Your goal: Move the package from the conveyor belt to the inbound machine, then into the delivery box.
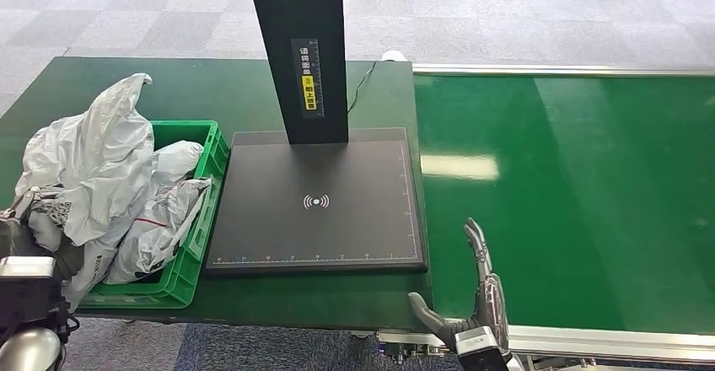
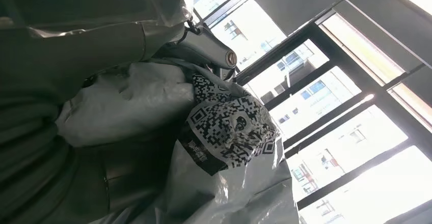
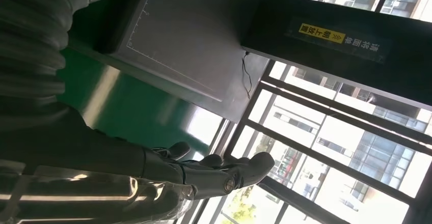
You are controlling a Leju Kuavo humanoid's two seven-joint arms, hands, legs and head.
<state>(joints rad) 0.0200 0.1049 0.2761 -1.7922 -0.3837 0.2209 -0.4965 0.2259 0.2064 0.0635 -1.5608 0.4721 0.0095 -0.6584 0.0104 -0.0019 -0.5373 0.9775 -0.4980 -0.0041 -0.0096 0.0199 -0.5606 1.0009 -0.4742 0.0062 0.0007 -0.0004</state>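
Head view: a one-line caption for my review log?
Left hand holds grey plastic package over green crate; right hand open.

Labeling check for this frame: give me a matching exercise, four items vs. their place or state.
Items:
1. grey package
2. green crate
3. conveyor belt
4. right robot hand

States:
A. bare green surface
B. open, holding nothing
C. held by the left robot hand over the crate
D. filled with grey bags

Pairs: 1-C, 2-D, 3-A, 4-B
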